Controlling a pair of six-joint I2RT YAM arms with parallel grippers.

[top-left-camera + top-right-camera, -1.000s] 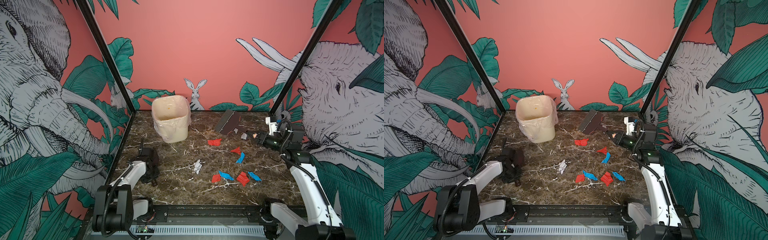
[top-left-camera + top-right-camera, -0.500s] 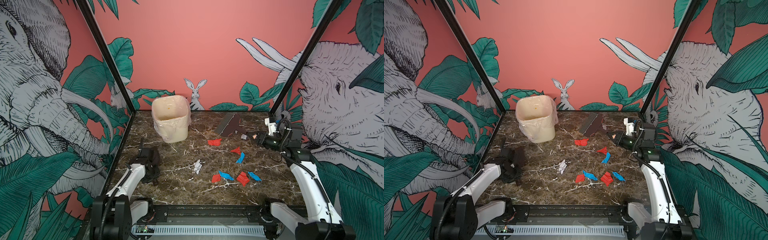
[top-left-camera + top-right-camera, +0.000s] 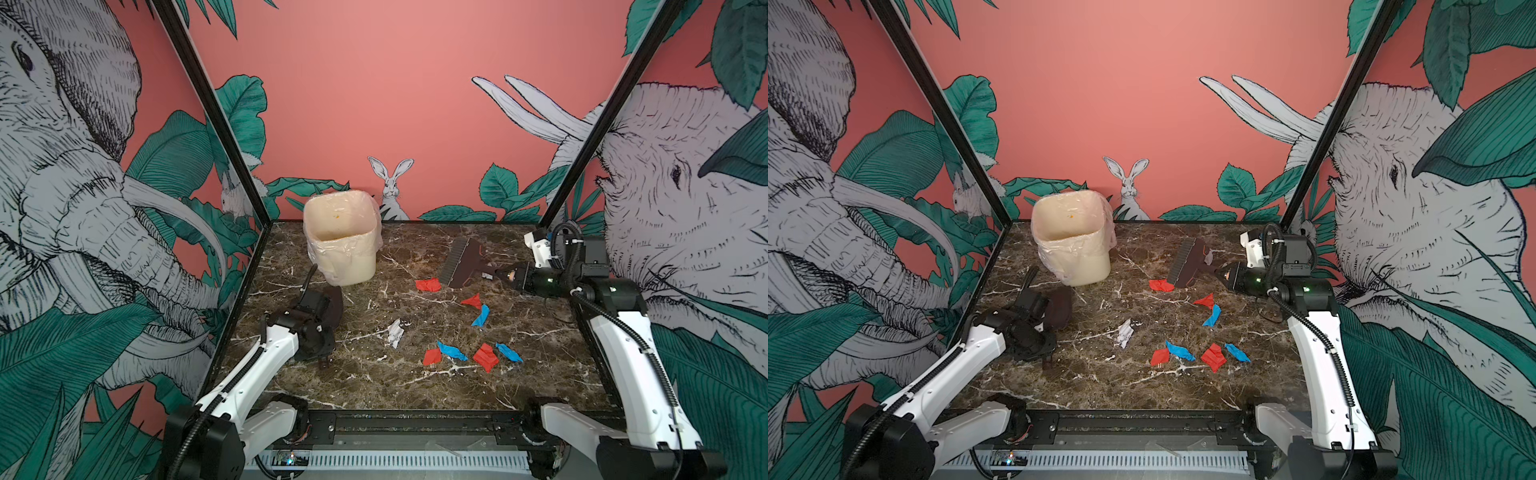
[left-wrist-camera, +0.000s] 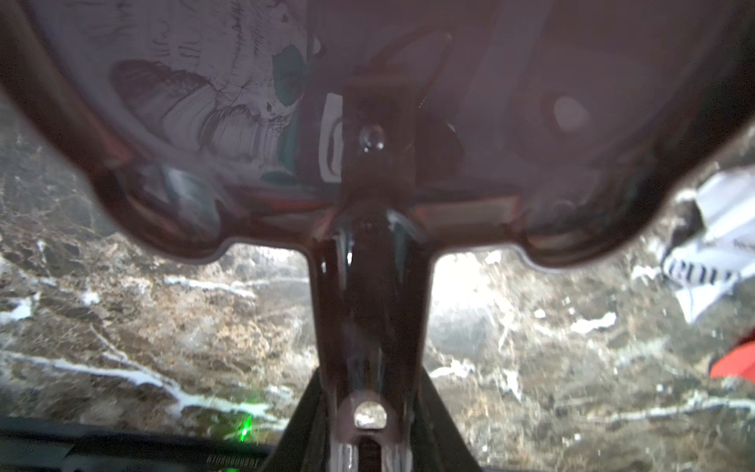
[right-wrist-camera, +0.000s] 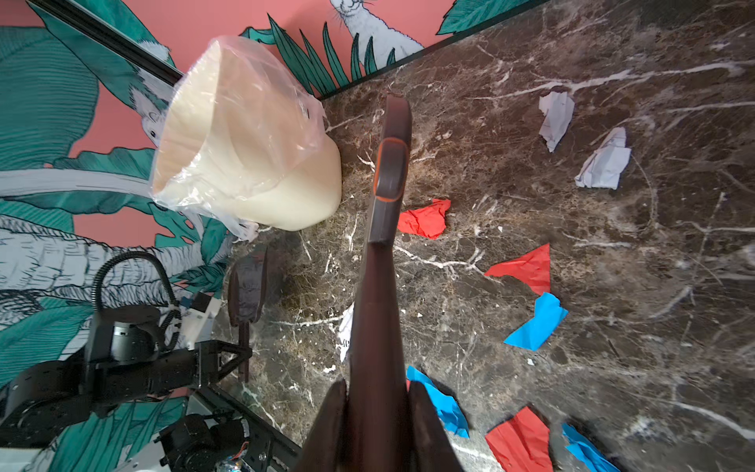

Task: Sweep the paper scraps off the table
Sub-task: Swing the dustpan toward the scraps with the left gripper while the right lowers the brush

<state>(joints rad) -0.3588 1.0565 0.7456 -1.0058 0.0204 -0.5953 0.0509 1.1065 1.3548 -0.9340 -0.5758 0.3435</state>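
Since the last look, right fingers point(image 5: 427, 425) have brought the brush point(image 3: 461, 262) down closer to the red scrap lying right of the bin point(image 3: 340, 237); they are clamped tight on its handle. Nearly closed left fingers point(image 4: 300, 429) grip the dustpan point(image 3: 332, 307) handle, in front of the bin. Red, blue and white paper scraps point(image 3: 484, 356) lie scattered on the tabletop point(image 3: 374, 386), right of the bin and nearer the front edge.

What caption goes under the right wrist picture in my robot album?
The right tool grips the brush, with red, blue and white paper scraps strewn on the marble table and the bin nearby.
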